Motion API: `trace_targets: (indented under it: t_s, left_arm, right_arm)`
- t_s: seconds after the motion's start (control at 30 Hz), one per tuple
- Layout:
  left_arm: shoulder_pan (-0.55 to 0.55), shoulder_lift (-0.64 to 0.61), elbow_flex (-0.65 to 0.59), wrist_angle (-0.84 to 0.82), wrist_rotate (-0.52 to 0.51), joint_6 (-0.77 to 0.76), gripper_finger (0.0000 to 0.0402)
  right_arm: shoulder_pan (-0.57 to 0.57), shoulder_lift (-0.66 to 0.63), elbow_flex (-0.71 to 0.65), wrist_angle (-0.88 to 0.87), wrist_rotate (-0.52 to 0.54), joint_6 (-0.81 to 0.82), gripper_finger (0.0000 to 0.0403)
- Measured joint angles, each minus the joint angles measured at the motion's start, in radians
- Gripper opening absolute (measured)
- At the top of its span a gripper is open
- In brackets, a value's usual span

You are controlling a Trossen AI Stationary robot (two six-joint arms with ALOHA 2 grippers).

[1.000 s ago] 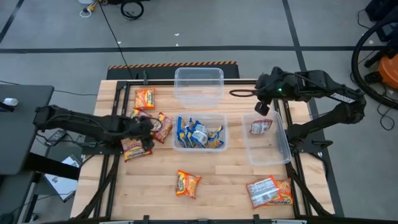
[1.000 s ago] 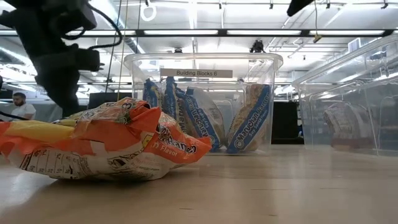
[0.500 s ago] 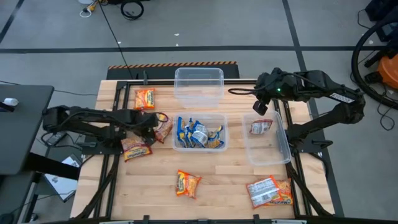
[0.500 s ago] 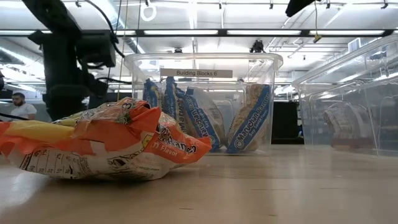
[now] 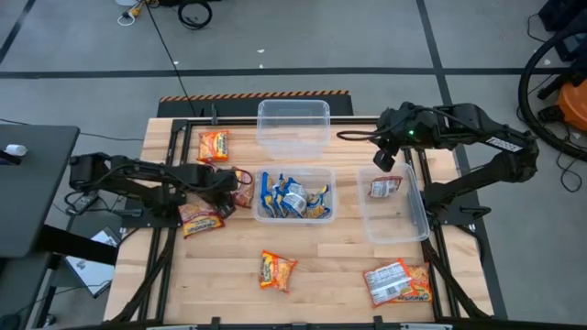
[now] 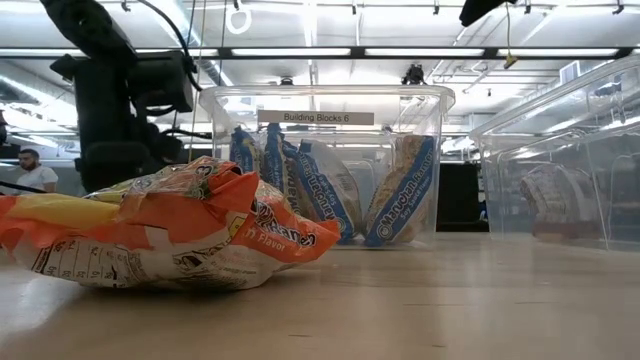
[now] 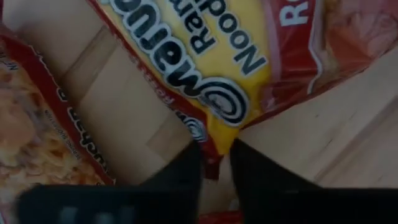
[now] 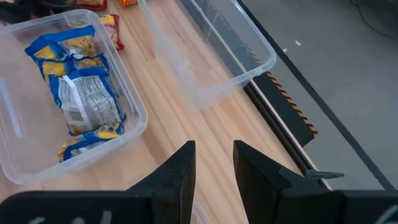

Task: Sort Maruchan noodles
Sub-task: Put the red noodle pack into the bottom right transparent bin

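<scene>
Maruchan noodle packets lie flat on the wooden table. A red-and-yellow one (image 5: 242,187) lies left of the middle tub, and my left gripper (image 5: 229,184) is down on it, closing on its corner (image 7: 212,151). Other orange and red packets lie at the far left (image 5: 213,145), near left (image 5: 200,218), near middle (image 5: 276,269) and near right (image 5: 398,282). Blue packets (image 5: 293,196) fill the middle tub. A red-white one (image 5: 385,187) lies in the right tub. My right gripper (image 8: 214,163) hangs high over the far right, open, nothing between its fingers. My left gripper is closing on the red-and-yellow packet's crinkled corner edge (image 7: 213,144) between its two fingers (image 7: 184,169). The fingers come steeply from above, pointing down. The packet lies flat on the table.
Three clear tubs stand on the table: one at the far middle (image 5: 293,126), the middle one (image 5: 326,183) and the right one (image 5: 408,225). Another packet (image 7: 37,124) lies close beside the one under my left gripper. In the low view an orange packet (image 6: 170,232) fills the foreground.
My left gripper has gone almost straight down, tipping steeper, onto the red-and-yellow packet beside the middle tub. The packets lie where they were.
</scene>
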Motion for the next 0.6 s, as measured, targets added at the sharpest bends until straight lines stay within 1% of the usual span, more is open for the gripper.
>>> trace_targets:
  t_s: [0.07,0.1,0.2,0.27,0.33,0.47,0.6]
  left_arm:
    - [0.000,-0.006,0.000,0.009,-0.005,-0.027,0.0024]
    - [0.000,-0.006,0.001,0.021,-0.006,-0.042,0.0014]
    - [-0.001,-0.028,0.017,0.010,0.014,-0.079,0.0007]
    - [-0.001,-0.061,0.055,-0.040,0.054,-0.112,0.0006]
    - [-0.001,-0.100,0.123,-0.100,0.098,-0.131,0.0005]
    - [0.017,-0.179,0.293,-0.280,0.114,-0.133,0.0004]
    - [0.070,-0.208,0.465,-0.452,0.139,-0.153,0.0003]
  right_arm:
    - [0.000,0.000,0.000,0.000,-0.001,-0.026,0.0114]
    - [0.000,0.000,0.000,0.000,-0.002,-0.044,0.0114]
    - [0.000,0.000,0.000,0.003,-0.004,-0.091,0.0114]
    - [0.000,0.000,0.000,0.018,-0.020,-0.124,0.0114]
    - [0.000,0.000,-0.006,0.052,-0.030,-0.190,0.0114]
    - [0.009,0.011,-0.024,0.116,-0.004,-0.327,0.0114]
    - [0.005,0.042,-0.024,0.223,0.007,-0.434,0.0114]
